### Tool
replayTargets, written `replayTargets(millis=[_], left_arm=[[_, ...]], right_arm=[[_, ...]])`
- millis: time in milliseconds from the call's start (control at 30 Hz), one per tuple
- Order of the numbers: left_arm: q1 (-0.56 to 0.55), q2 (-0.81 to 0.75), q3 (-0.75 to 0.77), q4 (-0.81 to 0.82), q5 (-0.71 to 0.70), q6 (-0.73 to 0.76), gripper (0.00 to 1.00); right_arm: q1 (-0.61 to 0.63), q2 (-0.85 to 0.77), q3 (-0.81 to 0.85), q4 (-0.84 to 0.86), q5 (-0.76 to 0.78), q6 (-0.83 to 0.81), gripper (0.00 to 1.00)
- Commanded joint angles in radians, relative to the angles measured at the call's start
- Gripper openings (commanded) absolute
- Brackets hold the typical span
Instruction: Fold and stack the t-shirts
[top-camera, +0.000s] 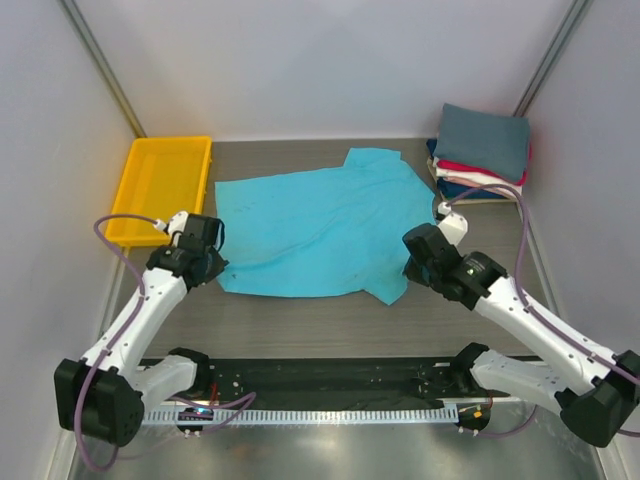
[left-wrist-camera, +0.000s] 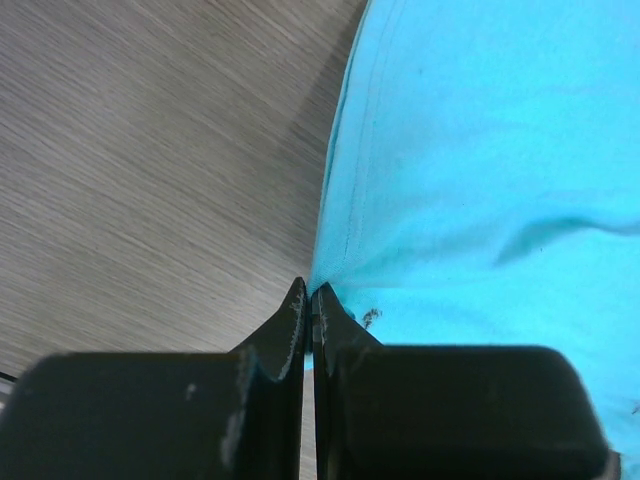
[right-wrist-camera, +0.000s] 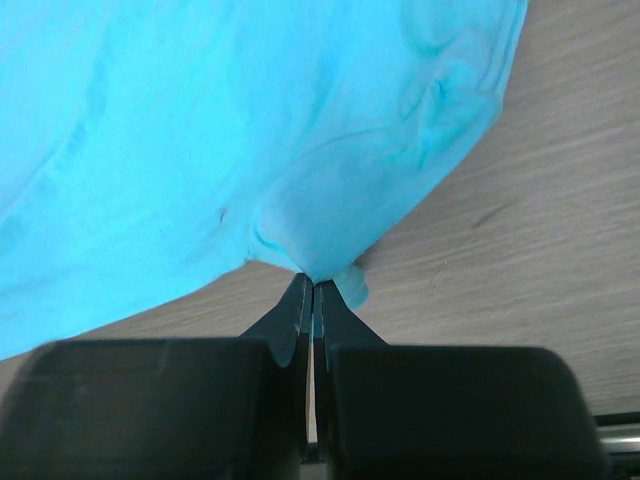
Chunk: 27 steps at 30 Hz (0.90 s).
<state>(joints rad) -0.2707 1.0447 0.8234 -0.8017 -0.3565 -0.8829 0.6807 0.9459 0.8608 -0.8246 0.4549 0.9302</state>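
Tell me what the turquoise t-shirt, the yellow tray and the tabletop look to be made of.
The turquoise t-shirt: soft matte knit cloth, likely cotton; stitched hem, creases.
The yellow tray: moulded plastic, slightly glossy; uniform colour, rounded rim.
The tabletop: wood-grain surface, matte, perhaps laminate; fine streaked grain.

Plain white walls (top-camera: 320, 60) enclose a grey wood-grain table (top-camera: 300, 325) under soft, even light.

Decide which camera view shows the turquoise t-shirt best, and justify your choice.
The top external view: the whole turquoise t-shirt lies spread on the table, outline and sleeves visible. The left wrist view shows only its hemmed edge, the right wrist view only a puckered corner.
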Motion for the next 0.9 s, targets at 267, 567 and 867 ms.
replayTargets(millis=[267, 567, 867], left_arm=[[0.14, 0.205, 0.137, 0.101, 0.103, 0.025, 0.0], [0.215, 0.461, 0.232, 0.147, 0.169, 0.039, 0.0], [0.304, 0.686, 0.407, 0.102, 0.27, 0.038, 0.01]], right_arm=[[-0.216, 0.329, 0.312, 0.162, -0.056, -0.252, 0.01], [-0.332, 0.678, 0.644, 0.182, -0.12, -0.37, 0.01], [-0.412, 1.088, 1.009, 0.17, -0.185, -0.425, 0.01]])
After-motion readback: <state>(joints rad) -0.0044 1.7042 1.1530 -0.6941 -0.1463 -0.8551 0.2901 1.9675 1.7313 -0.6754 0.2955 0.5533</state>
